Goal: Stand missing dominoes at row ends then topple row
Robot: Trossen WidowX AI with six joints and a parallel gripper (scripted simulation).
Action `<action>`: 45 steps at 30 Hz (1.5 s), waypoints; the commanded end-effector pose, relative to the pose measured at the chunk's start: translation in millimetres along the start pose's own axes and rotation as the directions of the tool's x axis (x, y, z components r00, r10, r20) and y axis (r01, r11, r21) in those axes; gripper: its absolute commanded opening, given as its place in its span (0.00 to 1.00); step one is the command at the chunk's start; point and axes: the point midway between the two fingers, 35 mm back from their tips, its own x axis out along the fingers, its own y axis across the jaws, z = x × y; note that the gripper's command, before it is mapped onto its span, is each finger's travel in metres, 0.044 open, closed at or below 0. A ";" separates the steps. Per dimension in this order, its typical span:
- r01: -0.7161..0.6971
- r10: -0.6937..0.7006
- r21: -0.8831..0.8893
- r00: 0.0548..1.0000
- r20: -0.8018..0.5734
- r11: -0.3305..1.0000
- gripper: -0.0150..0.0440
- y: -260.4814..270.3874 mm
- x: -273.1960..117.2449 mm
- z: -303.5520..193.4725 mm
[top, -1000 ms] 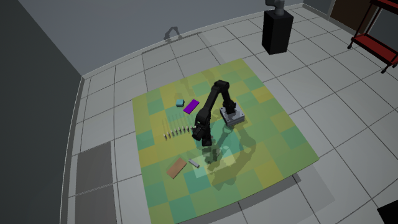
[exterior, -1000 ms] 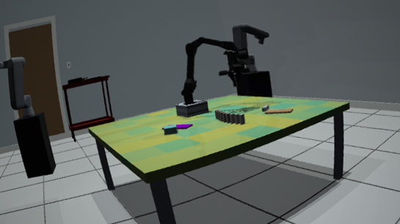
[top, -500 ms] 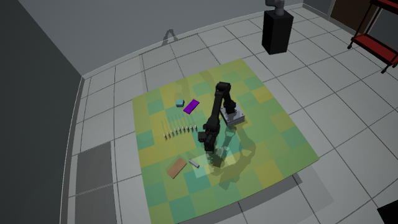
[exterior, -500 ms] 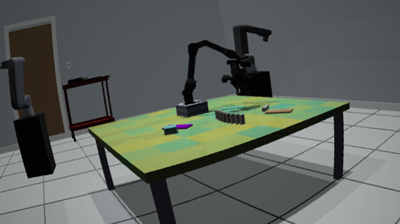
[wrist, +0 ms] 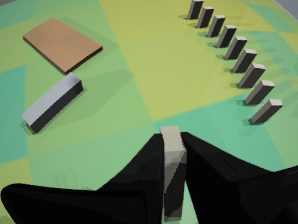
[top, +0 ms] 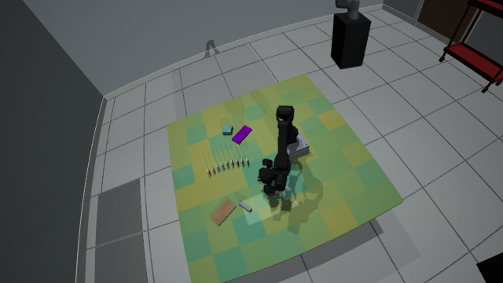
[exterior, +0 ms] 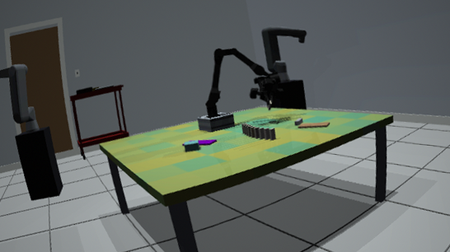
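Several thin grey-beige dominoes [top: 227, 165] [exterior: 258, 132] [wrist: 236, 48] stand upright in a slightly curved, evenly spaced row. My gripper [exterior: 269, 103] [wrist: 170, 140] is shut on another domino [wrist: 173, 167], which sticks out a little past the fingertips. The gripper is above the table, off the right end of the row in the top view and apart from it. In the wrist view, the row's nearest domino stands to the upper right of the held one. The arm largely hides the fingers in the top view. No loose domino shows lying on the table.
A grey block [top: 245, 206] [exterior: 298, 121] [wrist: 52, 102] lies beside a flat brown slab [top: 223, 212] [exterior: 314, 125] [wrist: 62, 45], on one side of the row. A purple slab [top: 241, 134] [exterior: 207, 142] and a teal block [top: 227, 130] [exterior: 191, 146] lie on the row's other side.
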 end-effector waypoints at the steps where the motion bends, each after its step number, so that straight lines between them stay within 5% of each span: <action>1: 0.002 -0.004 0.014 0.991 0.132 1.000 0.30 -2.0 -2.3 -5.2; 19: -0.120 0.027 0.115 0.799 0.601 0.986 0.30 -19.5 -42.8 -12.6; 45: -0.070 0.048 0.017 0.814 0.579 0.997 0.30 -19.0 -41.2 -20.1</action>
